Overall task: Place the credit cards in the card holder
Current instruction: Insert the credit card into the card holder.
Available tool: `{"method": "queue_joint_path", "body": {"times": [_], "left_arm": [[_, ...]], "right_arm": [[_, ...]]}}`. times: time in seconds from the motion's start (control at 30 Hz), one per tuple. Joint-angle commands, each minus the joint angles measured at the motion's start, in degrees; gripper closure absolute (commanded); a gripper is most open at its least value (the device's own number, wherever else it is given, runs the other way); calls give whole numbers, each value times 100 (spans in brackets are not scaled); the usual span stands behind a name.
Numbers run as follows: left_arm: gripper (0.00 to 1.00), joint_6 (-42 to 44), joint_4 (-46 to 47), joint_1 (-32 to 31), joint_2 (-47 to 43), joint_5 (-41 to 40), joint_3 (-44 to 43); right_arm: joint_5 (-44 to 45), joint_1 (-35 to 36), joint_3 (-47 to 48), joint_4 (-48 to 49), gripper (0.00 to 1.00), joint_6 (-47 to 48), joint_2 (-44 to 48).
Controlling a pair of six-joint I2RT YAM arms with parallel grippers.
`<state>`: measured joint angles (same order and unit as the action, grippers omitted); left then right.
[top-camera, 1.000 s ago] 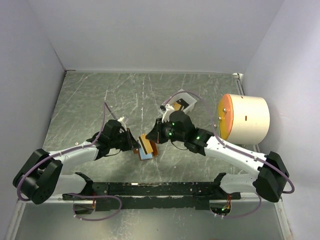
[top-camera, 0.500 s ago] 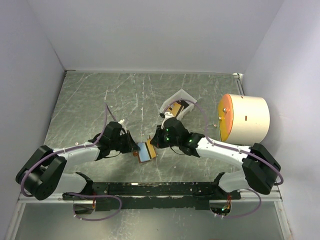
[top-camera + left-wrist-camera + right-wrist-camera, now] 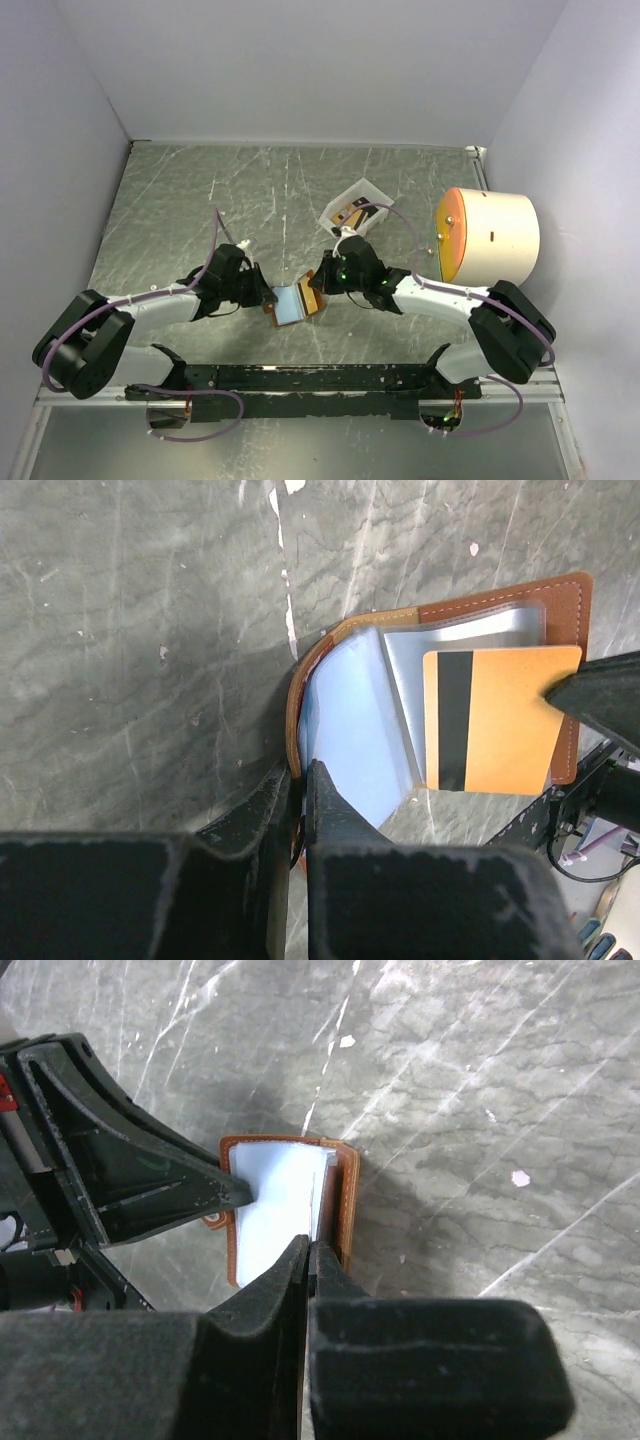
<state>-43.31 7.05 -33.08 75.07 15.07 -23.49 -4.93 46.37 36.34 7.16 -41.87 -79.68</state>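
Now, from above, the card holder (image 3: pixel 288 305) lies more open than a second ago, with its clear pockets facing up. The right gripper (image 3: pixel 320 284) has swung in low beside it. At the left wrist, the left gripper (image 3: pixel 298 790) pinches the holder's brown cover edge, while the orange credit card (image 3: pixel 505 725) overlaps the right side of the pockets, seemingly not yet inside. At the right wrist, that gripper's jaws are closed on the card, seen edge-on. Insertion looks ready to begin.
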Motion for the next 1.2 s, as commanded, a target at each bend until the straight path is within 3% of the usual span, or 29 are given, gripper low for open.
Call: {"method": "queue_joint_path", "body": {"times": [0.0,0.5,0.93,1.17], "left_arm": [[85,237,-248,37,78,-207,47],[85,253,-50,37,184,-178,167],[85,141,30,35,50,-163,298],[84,117,69,31,34,-111,319]], "right_arm": [[-341,-275,-320,694,100,-283,-105],[-759,-443,-858,1961,100,-751,-384],[-413,-372,-823,1921,100,-531,-450],[396,64,-736,1545,100,-262,-373]]}}
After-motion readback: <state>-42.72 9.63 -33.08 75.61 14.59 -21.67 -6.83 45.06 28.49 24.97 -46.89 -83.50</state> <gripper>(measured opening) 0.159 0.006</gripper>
